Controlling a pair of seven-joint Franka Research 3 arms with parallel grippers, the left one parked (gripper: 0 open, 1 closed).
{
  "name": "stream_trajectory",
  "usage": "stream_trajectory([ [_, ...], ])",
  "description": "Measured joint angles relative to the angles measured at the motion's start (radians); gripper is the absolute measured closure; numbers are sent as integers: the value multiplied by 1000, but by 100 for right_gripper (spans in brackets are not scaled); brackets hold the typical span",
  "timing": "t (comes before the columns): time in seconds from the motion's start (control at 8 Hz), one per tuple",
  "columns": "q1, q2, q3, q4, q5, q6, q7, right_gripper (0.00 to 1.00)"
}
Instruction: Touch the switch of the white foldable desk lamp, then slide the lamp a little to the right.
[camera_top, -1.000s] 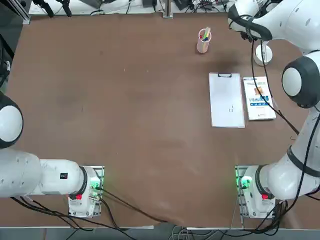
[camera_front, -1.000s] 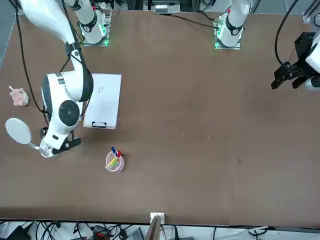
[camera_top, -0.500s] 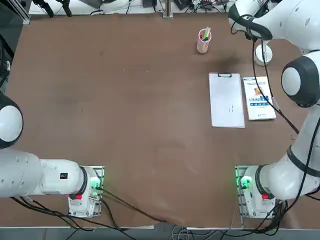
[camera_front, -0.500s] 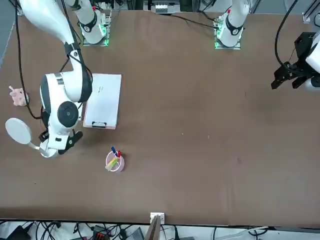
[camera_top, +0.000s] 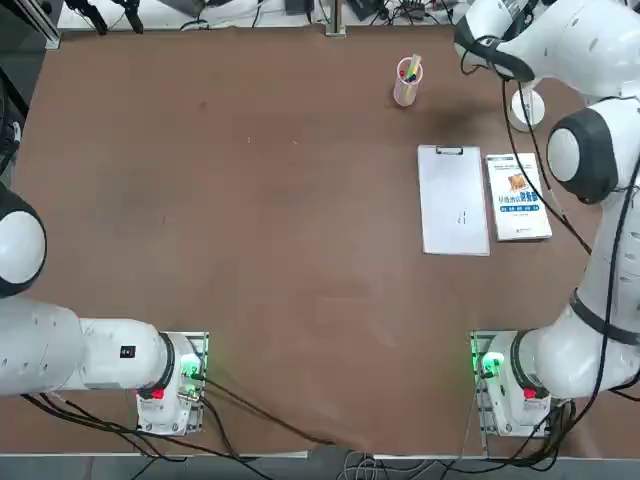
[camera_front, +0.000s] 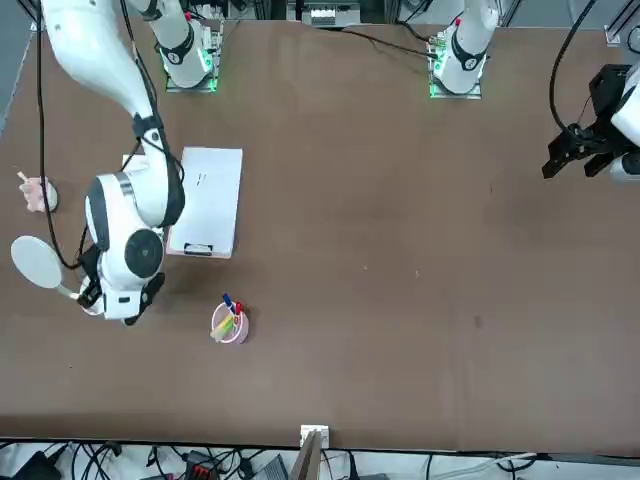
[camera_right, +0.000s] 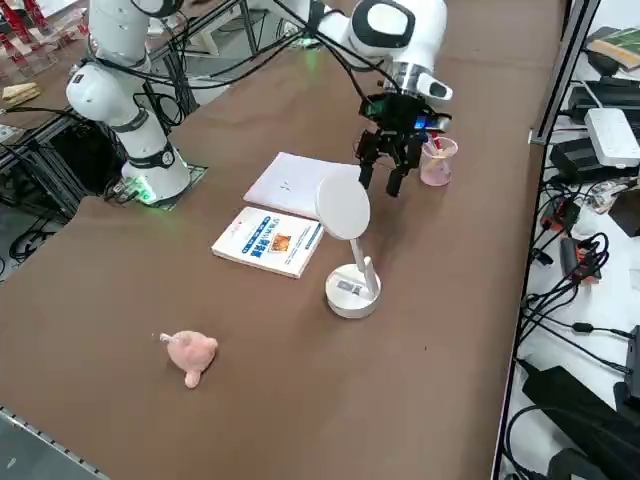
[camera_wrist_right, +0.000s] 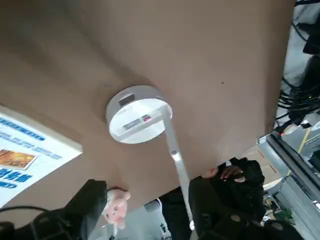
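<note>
Lamp: the white foldable desk lamp (camera_right: 352, 291), standing upright on the brown table (camera_right: 270, 400)
Head: a flat white oval (camera_right: 343, 207), raised above the base and tilted, its broad face visible in the right side view
Arm: slim, white and angled, unfolded, joining base and head (camera_wrist_right: 176, 156)
Base: a round white disc with a thick rim, resting flat (camera_wrist_right: 139, 120)
Base markings: a small grey strip and a small red mark on top, a dark rectangle on the rim
Place: at the table's right part, beside the white book (camera_right: 268, 241), base and book apart

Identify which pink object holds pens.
The pink cup: pens stand in it; the pink pig holds none. The right end effector hovers open near the lamp.
</note>
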Motion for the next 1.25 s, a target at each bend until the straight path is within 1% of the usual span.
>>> stream_trajectory([
  [0.25, -10, 42, 0, 38, -37, 31, -27, 0],
  [0.5, -15, 82, 0, 40, -81, 42, -40, 0],
  [0.75, -33, 119, -1, 41, -93, 43, -104, 0],
  [1.0, -49, 127, -1, 42, -144, 44, -152, 0],
  [1.25, -57, 134, -2, 42, -178, 44, -160, 0],
])
